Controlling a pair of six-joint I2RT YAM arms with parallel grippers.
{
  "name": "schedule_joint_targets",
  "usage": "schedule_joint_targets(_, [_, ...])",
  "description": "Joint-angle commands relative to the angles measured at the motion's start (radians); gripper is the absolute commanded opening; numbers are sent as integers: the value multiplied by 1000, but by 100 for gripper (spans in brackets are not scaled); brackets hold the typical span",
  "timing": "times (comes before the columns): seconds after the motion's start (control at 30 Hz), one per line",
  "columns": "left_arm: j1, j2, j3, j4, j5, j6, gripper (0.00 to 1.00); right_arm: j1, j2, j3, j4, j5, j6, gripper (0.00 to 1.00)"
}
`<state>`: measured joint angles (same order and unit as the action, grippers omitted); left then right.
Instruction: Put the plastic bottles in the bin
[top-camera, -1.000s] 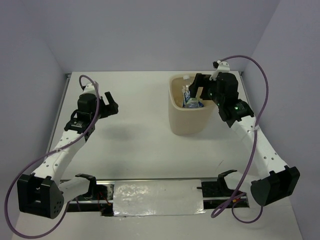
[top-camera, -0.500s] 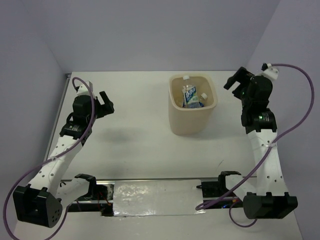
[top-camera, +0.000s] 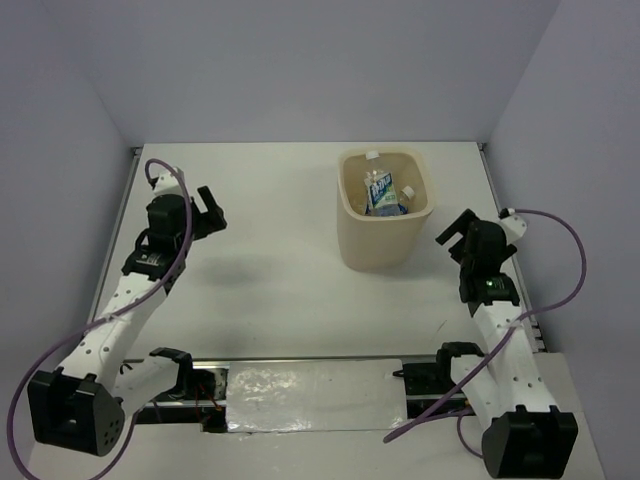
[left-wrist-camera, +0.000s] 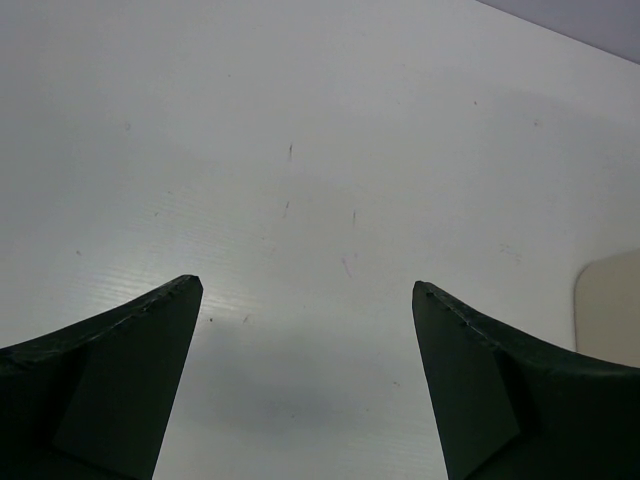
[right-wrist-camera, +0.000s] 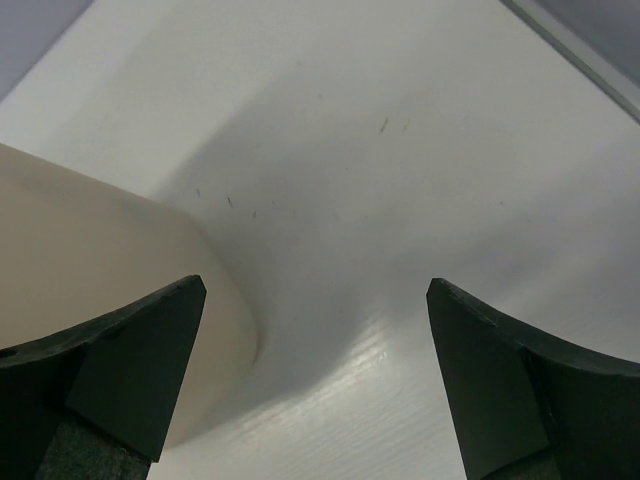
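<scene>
Plastic bottles (top-camera: 388, 206) are in neither of my grippers. The right gripper (top-camera: 455, 226) hangs spread wide and empty just right of the bin (top-camera: 375, 245). The left gripper (top-camera: 211, 207) is equally spread and empty over bare table (top-camera: 280, 180), well apart on the left. Inside the bin I make out a blue-labelled bottle (top-camera: 379, 189) and white caps (top-camera: 372, 155), but the full count is hidden. No bottle shows outside it, so I judge the job done or nearly so.

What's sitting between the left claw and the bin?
Nothing. The top view shows only bare white table between the left gripper and the bin.
</scene>
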<state>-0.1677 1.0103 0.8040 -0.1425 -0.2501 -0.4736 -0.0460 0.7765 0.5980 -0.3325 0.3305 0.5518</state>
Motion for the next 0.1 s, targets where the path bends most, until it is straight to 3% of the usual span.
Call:
schedule_joint_targets(0.0, [5, -58, -17, 63, -38, 18, 99, 0, -36, 19, 107, 48, -18, 100])
schedule_joint_targets(0.07, [5, -96, -35, 83, -46, 23, 99, 0, -43, 25, 90, 83, -26, 100])
